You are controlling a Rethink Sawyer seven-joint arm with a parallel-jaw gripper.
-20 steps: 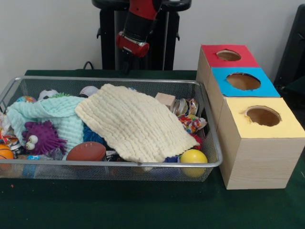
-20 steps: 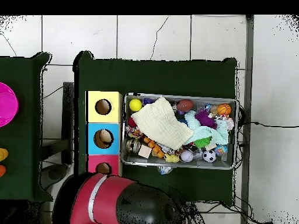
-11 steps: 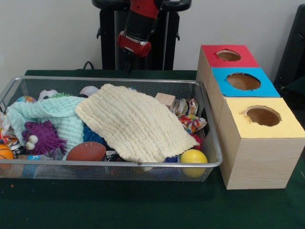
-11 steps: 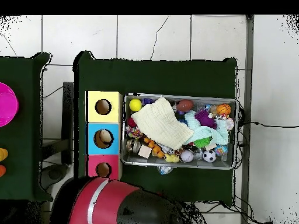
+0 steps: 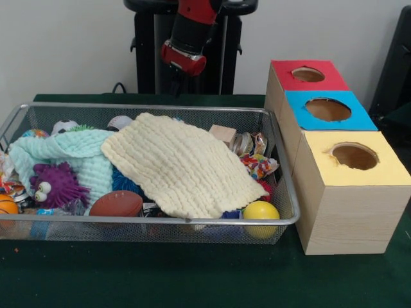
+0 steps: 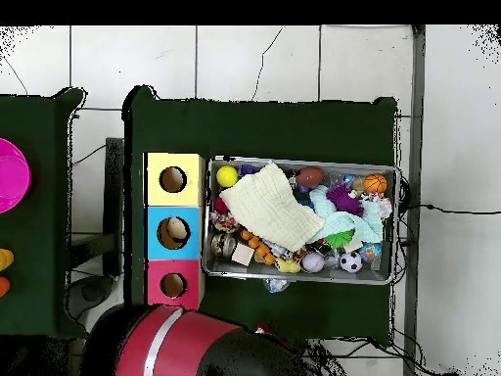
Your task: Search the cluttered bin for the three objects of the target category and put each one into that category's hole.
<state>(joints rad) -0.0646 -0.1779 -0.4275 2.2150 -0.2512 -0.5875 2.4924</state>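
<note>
The arm (image 5: 187, 38) has drifted a little higher and toward the boxes over the last second, and from above its red shell has slid lower, so it is drawing back from the basket, not reaching in. Its claw end hangs above the far rim of the wire basket (image 5: 154, 106); whether the claw is open or closed I cannot tell, and nothing can be seen hanging from it.

Nothing in the basket has stirred. A cream cloth (image 5: 183, 165) lies across the middle, overlapping a mint cloth (image 5: 70, 154) toward the other end. Along the near rim sit a brown football (image 5: 117, 203) and a yellow ball (image 5: 261, 212), the ball in the corner nearest the boxes. A purple spiky toy (image 5: 56, 183) rests on the mint cloth, and a wooden block (image 5: 223, 134) shows at the far rim beside some shiny wrapped pieces.

The three boxes stand against the basket's short end: red hole (image 5: 308, 74), blue hole (image 5: 328, 109), yellow hole (image 5: 354, 156). From above, something pale appears to lie inside the blue one.

I judge the search is still ahead, with the cloths likely hiding targets.
</note>
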